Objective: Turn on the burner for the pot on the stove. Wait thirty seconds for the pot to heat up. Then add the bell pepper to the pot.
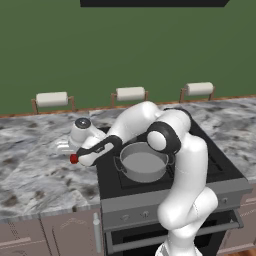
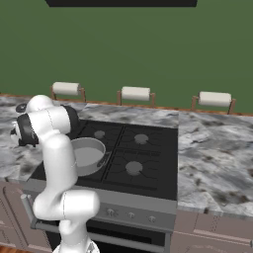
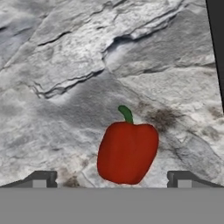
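The red bell pepper point(image 3: 127, 151) with a green stem lies on the marble counter, left of the stove point(image 1: 215, 155). My gripper point(image 3: 112, 180) hangs open just above it, one dark fingertip point(image 3: 41, 179) on each side and both clear of it. From the left base view, a bit of the bell pepper point(image 1: 74, 159) peeks out under my hand. The grey pot point(image 1: 143, 162) stands on the front left burner, its pale inside holding nothing. The right base view shows the pot point(image 2: 89, 155) partly behind my arm, and the stove point(image 2: 141, 148) with small knobs on its grey front panel point(image 2: 128, 213).
Three paper towel holders point(image 1: 52, 99) point(image 1: 130, 93) point(image 1: 199, 89) stand along the back wall. Marble counter point(image 1: 35, 170) stretches left of the stove and also right of it point(image 2: 217, 158). A dark hood point(image 1: 152, 2) hangs overhead. The stove's black edge point(image 3: 217, 43) runs close to the pepper.
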Motion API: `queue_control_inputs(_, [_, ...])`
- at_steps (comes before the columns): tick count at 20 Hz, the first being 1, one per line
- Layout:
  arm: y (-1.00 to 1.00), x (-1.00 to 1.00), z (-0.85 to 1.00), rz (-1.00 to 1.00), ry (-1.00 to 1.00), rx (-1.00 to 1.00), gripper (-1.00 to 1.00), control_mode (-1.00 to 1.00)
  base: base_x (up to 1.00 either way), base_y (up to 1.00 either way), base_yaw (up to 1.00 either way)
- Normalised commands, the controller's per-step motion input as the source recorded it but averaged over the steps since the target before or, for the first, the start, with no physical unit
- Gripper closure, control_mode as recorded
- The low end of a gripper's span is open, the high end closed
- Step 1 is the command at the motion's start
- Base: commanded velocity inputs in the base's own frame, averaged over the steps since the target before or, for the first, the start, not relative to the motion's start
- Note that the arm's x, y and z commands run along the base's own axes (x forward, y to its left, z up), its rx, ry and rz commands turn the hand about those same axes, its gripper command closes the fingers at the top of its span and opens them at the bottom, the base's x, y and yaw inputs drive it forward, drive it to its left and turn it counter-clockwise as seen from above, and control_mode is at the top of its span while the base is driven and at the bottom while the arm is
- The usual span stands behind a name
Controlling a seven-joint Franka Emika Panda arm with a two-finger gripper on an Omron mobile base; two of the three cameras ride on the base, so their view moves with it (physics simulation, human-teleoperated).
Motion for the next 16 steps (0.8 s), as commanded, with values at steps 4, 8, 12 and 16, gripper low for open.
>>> queue_control_inputs(4, [-0.01, 0.03, -0.05, 0.0, 0.0, 0.0, -1.0, -1.0, 0.0, 0.0, 0.0])
queue_control_inputs(8, [0.0, 0.17, -0.09, 0.0, 0.0, 0.0, -1.0, -1.0, 0.0, 0.0, 0.0])
queue_control_inputs(12, [0.0, 0.21, -0.11, 0.0, 0.0, 0.0, -1.0, -1.0, 0.0, 0.0, 0.0])
queue_control_inputs(16, [0.0, 0.21, -0.14, 0.0, 0.0, 0.0, -1.0, -1.0, 0.0, 0.0, 0.0])
